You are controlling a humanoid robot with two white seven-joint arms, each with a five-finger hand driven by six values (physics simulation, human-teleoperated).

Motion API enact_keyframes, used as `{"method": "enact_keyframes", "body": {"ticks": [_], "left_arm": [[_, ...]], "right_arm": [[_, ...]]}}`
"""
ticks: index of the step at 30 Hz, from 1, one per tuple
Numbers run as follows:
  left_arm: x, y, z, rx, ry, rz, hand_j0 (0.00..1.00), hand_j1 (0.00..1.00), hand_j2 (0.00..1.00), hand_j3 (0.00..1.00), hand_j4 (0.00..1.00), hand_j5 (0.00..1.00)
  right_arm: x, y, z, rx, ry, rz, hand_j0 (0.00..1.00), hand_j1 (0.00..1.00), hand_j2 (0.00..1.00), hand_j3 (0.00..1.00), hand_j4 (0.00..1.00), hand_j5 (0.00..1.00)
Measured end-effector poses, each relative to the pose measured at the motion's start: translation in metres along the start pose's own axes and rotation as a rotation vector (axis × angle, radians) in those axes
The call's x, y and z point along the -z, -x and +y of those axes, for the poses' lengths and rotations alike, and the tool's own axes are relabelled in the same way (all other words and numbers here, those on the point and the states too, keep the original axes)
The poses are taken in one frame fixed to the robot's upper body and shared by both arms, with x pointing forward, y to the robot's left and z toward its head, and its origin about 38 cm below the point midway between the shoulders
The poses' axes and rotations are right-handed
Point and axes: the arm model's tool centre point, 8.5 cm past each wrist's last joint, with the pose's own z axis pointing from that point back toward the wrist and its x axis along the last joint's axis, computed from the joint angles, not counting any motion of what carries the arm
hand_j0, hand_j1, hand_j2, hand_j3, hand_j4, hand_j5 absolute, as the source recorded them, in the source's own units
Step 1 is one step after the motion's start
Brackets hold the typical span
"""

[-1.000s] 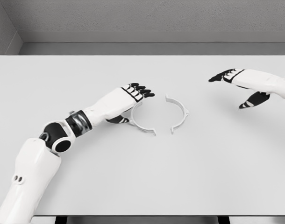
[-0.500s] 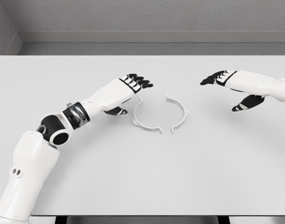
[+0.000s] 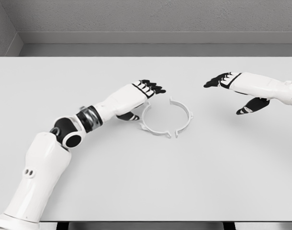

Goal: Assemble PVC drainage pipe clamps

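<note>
The left arm (image 3: 40,167) has glossy white shell segments, a black ball-shaped elbow joint and a dark, metallic ribbed forearm ring. Two small dark round recesses mark its upper shell. Each robot hand, left (image 3: 136,96) and right (image 3: 237,84), has a white back with black fingers and black thumb.

Two curved white clamp halves lie on one white table (image 3: 146,182): a left clamp half (image 3: 153,128) and a right clamp half (image 3: 182,115). Two robot hands are in view, a left hand (image 3: 136,98) and a right hand (image 3: 237,88).
</note>
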Motion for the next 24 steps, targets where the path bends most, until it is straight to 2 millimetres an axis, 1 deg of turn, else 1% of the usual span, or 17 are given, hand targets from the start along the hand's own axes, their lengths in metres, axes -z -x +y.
{"method": "enact_keyframes", "body": {"ticks": [5,8,11,12,15,17,19,24], "left_arm": [[0.007,-0.006,0.001,-0.01,-0.011,-0.013,1.0,1.0,1.0,1.0,1.0,1.0],[0.006,-0.004,0.005,-0.009,-0.023,-0.009,1.0,1.0,1.0,1.0,1.0,1.0],[-0.005,0.002,0.008,-0.005,-0.035,0.012,1.0,1.0,1.0,1.0,1.0,1.0],[-0.008,0.003,0.011,0.002,-0.044,0.015,1.0,1.0,1.0,1.0,1.0,1.0],[-0.018,0.003,0.009,0.007,-0.044,0.023,1.0,1.0,1.0,1.0,1.0,1.0],[-0.022,0.003,0.011,0.015,-0.047,0.024,1.0,1.0,1.0,1.0,1.0,1.0],[-0.028,-0.002,-0.002,0.0,-0.031,0.023,1.0,1.0,1.0,1.0,1.0,1.0],[-0.032,-0.012,-0.003,0.007,-0.038,0.006,1.0,1.0,1.0,1.0,1.0,1.0]], "right_arm": [[0.0,0.0,0.0,0.0,0.002,-0.002,1.0,1.0,1.0,1.0,1.0,1.0],[0.0,-0.001,-0.001,0.001,0.002,-0.003,1.0,1.0,1.0,1.0,1.0,1.0],[0.0,-0.001,-0.001,0.001,0.003,-0.003,1.0,1.0,1.0,1.0,1.0,1.0],[0.0,0.0,0.0,0.002,0.002,-0.002,1.0,1.0,1.0,1.0,1.0,1.0],[0.001,-0.005,0.002,-0.004,-0.004,-0.013,1.0,1.0,1.0,1.0,1.0,1.0],[0.001,-0.007,0.001,-0.01,-0.004,-0.02,1.0,1.0,1.0,1.0,1.0,1.0],[0.001,-0.008,0.0,-0.013,-0.004,-0.022,1.0,1.0,1.0,1.0,1.0,1.0],[0.0,-0.009,-0.001,-0.017,-0.005,-0.022,1.0,1.0,1.0,1.0,1.0,1.0]]}}
